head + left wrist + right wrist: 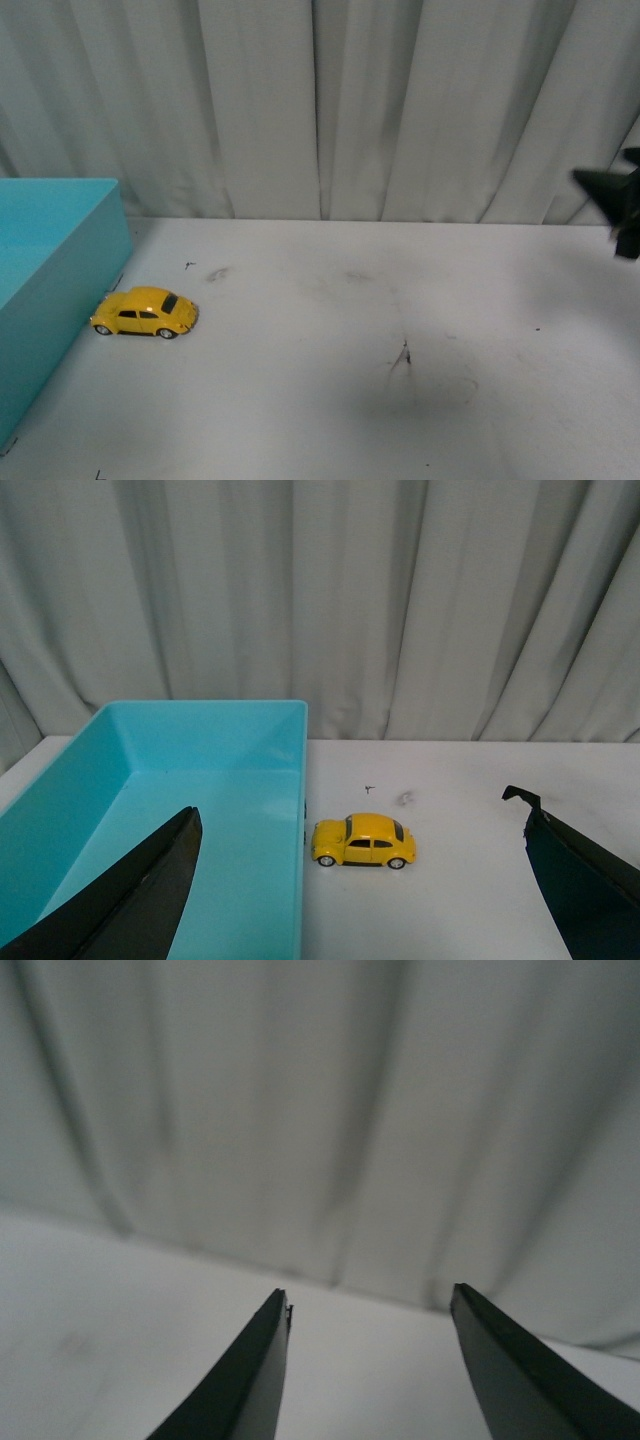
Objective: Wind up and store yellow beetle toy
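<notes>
The yellow beetle toy stands on its wheels on the white table, its nose almost against the side wall of the teal box. In the left wrist view the toy sits just beside the box's rim. My left gripper hangs above and back from the toy, open wide, with nothing between its fingers. My right gripper is open and empty too, facing the curtain over bare table. One of its dark fingers shows at the far right edge of the front view.
The open teal box fills the table's left side and looks empty inside. A pale pleated curtain closes off the back edge of the table. Small dark scuff marks dot the tabletop.
</notes>
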Motion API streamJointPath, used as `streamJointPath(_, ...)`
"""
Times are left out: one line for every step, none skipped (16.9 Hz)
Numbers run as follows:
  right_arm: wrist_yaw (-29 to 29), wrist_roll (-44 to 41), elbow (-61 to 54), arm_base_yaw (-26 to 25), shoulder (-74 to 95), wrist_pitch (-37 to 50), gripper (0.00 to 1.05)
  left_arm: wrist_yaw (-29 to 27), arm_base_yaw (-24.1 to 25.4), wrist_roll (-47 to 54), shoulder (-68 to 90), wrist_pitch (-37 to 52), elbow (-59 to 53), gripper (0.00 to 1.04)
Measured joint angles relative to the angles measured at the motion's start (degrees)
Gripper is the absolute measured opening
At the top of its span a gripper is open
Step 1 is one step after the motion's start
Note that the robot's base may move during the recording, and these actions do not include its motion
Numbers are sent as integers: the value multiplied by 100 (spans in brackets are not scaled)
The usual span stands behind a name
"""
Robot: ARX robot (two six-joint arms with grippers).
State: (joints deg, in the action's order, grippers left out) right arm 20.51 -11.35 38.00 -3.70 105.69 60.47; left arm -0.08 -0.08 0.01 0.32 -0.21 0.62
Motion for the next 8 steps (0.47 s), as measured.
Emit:
streamJointPath(-1687, 872, -1005, -42, -1292, 774, 25, 4, 2, 0, 0, 0, 0, 98)
streamJointPath(-1869, 1021, -1998, 212, -1856, 603, 2, 2, 0, 0, 0, 0, 0, 98)
streamJointPath(-2026, 1036, -2352, 376, -2566, 575, 2, 4, 0, 0, 0, 2, 0, 98)
streamJointPath(-2033, 1038, -2544, 369, -2796, 452, 2, 4, 2, 0, 0, 0, 0, 98)
streamJointPath(-2033, 1040, -2771, 369, -3047, 282, 2, 4, 0, 0, 0, 0, 0, 98)
streamJointPath(-2035, 1045, -2918, 369, -3314, 164, 2, 4, 0, 0, 0, 0, 0, 98)
streamJointPath(-2035, 1047, -3042, 369, -3654, 42, 2, 4, 0, 0, 0, 0, 0, 98)
streamJointPath(-2035, 1049, -3158, 369, -4019, -186, 2, 4, 0, 0, 0, 0, 0, 98)
